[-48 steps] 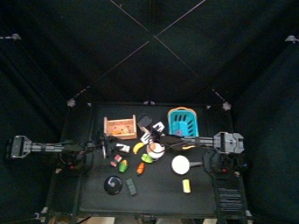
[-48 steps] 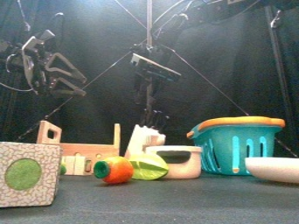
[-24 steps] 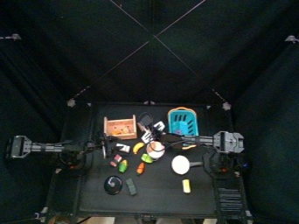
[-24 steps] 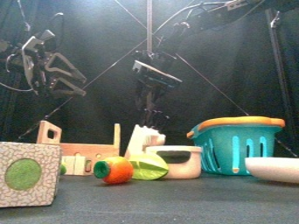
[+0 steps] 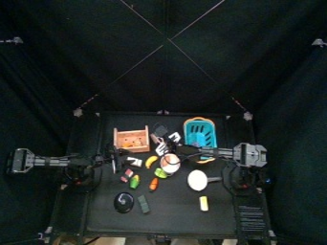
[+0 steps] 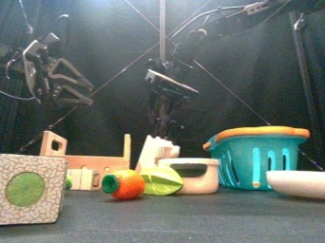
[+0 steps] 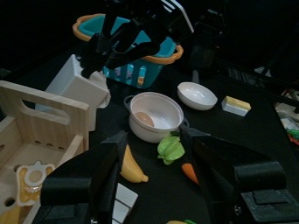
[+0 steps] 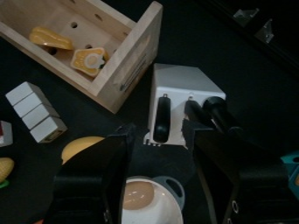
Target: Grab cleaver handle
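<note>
The right gripper, wide open and empty, hangs over the knife block beside the crate, so next it must sink around a handle, probably the cleaver's.

Right hand hanging mid-scene, pointing down, jaws spread wide, empty. Left hand raised at the side, jaws apart.

We see knife block at tabletop middle, handles standing in it. Crate left of block, basket right. Pot before block, carrot left of pot. Right end effector above block.
</note>
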### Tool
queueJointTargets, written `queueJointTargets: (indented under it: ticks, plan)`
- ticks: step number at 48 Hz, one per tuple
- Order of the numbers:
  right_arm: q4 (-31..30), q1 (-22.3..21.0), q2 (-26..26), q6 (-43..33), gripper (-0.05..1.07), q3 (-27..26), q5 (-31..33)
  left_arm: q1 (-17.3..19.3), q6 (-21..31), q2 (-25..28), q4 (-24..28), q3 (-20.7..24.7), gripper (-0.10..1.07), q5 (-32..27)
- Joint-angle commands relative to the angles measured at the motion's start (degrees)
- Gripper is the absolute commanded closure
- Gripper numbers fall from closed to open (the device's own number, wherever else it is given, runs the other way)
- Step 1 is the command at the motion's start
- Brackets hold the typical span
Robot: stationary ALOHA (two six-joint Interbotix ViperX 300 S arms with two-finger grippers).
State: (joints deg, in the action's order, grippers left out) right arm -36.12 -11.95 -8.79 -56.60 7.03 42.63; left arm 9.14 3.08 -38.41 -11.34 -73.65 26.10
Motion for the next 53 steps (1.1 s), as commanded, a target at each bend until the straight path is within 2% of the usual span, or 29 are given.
queueJointTargets:
  ticks: [1,7,18,53]
  plan:
    - [-0.18,-0.44,1.49,0.00,0.20,-0.70,-0.88,-0.09,-0.09,0.09,0.09,0.62,0.10,0.35]
    - [-0.18,-0.62,1.32,0.09,0.25,-0.70,-1.41,-0.09,-0.09,0.00,0.09,0.62,0.10,0.35]
    - [0.09,-0.79,1.05,0.09,0.43,-0.35,-1.41,-0.09,-0.09,0.00,0.09,0.62,0.10,0.35]
    - [-0.44,-0.70,0.26,0.09,0.45,-0.88,-1.14,0.00,-0.18,0.09,0.18,0.44,0.10,0.35]
